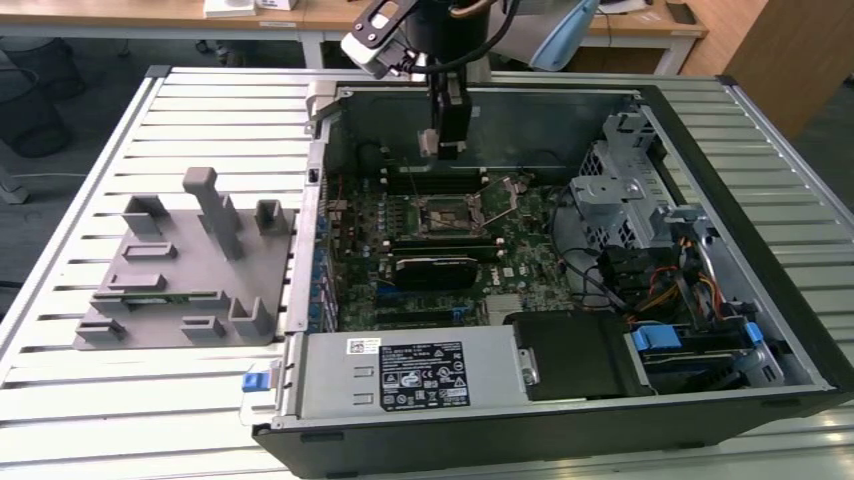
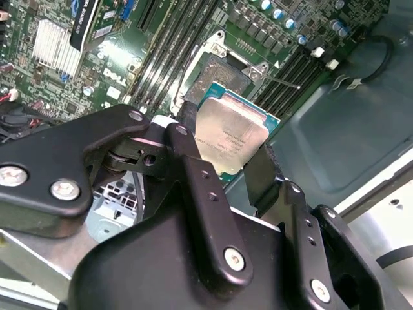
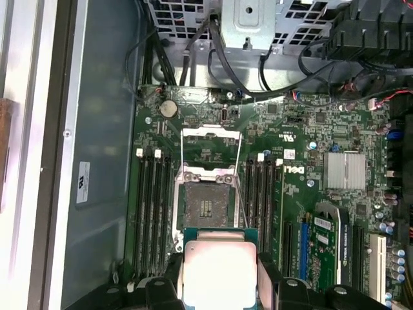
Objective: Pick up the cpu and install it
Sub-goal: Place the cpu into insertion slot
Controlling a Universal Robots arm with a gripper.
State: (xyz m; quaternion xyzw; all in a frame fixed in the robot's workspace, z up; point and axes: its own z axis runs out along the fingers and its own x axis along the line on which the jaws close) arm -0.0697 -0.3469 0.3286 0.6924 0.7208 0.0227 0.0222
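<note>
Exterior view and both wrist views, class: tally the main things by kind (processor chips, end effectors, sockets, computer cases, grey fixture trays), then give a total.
processor chip, gripped in the end effector: 1
end effector: 1
socket, open on the board: 1
computer case: 1
grey fixture tray: 1
Total: 5

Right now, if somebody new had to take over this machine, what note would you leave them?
State of the gripper: shut on the cpu, gripping two opposite edges.
Where: the cpu hangs in the air inside the open computer case, above the motherboard and just short of the socket.
The socket is empty, its metal frame flipped open.
Done: cpu picked up.
Left: it is not yet seated in the socket.
</note>
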